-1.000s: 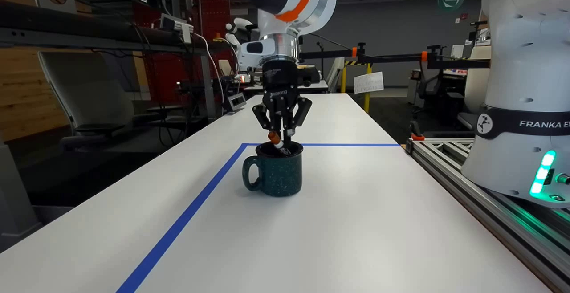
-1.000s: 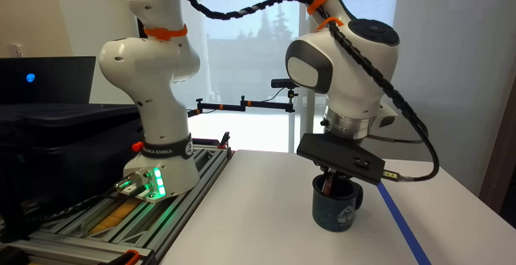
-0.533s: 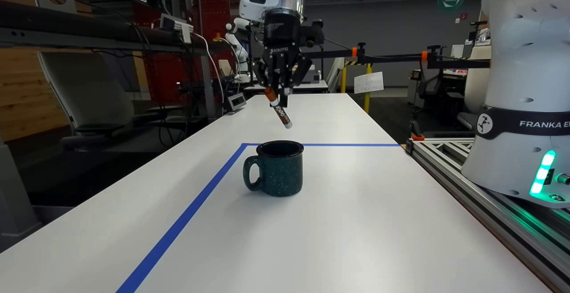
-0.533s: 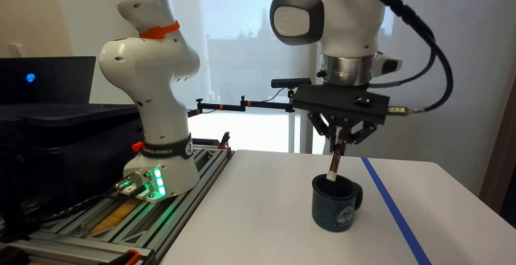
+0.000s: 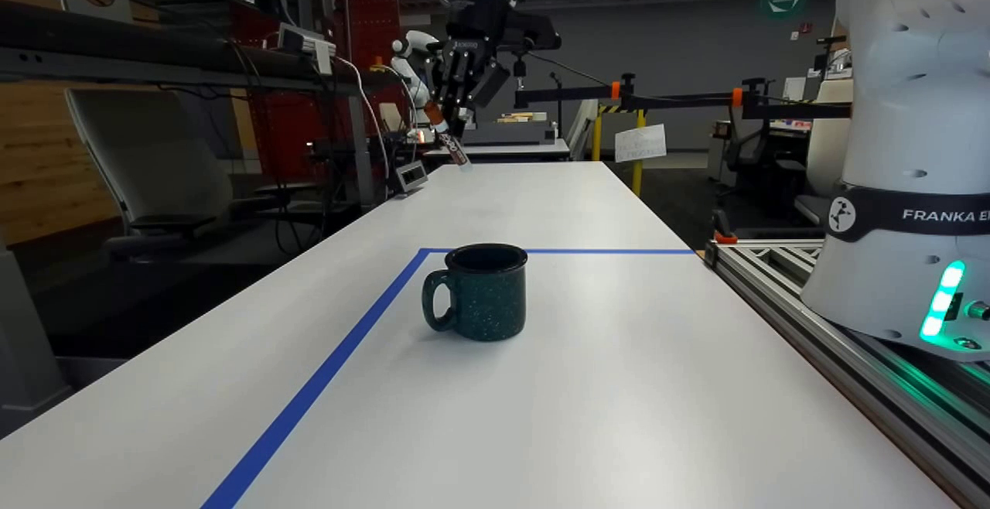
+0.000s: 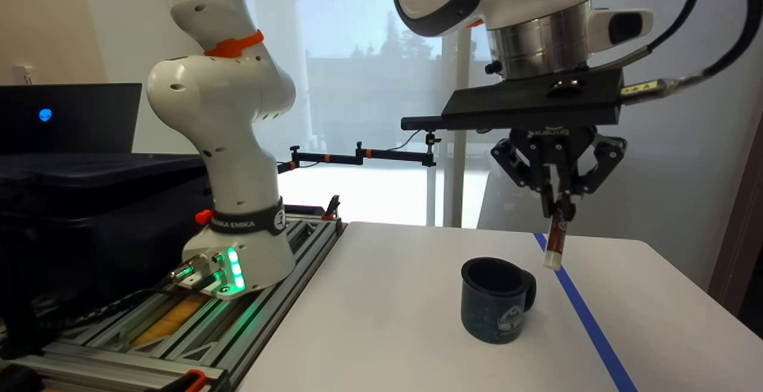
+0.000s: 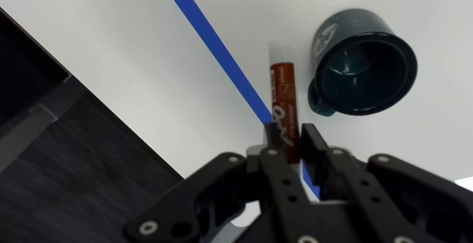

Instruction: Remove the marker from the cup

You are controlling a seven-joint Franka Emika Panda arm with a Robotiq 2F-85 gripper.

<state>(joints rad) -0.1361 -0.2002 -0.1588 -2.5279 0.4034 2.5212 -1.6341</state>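
Observation:
The marker (image 6: 555, 237) is reddish-brown with a white end pointing down and an orange end at the top, seen in an exterior view (image 5: 451, 141). My gripper (image 6: 558, 206) is shut on its upper half and holds it slightly tilted, in the air outside the cup. The wrist view shows the marker (image 7: 283, 91) between the fingertips (image 7: 291, 134). The dark teal-green cup (image 5: 487, 296) stands upright on the table; it also shows in an exterior view (image 6: 492, 308). In the wrist view the cup (image 7: 364, 69) lies right of the marker, with nothing visible inside it.
The white table (image 5: 619, 385) carries blue tape lines (image 5: 340, 366). The robot base (image 6: 244, 255) stands on a metal frame (image 6: 286, 296) along one table edge. A small grey device (image 5: 411, 176) sits at the far table edge.
The marker, held in my gripper, has come up out of the cup, then moved away sideways past the handle side, with the gripper tilting. The cup has stayed in place.

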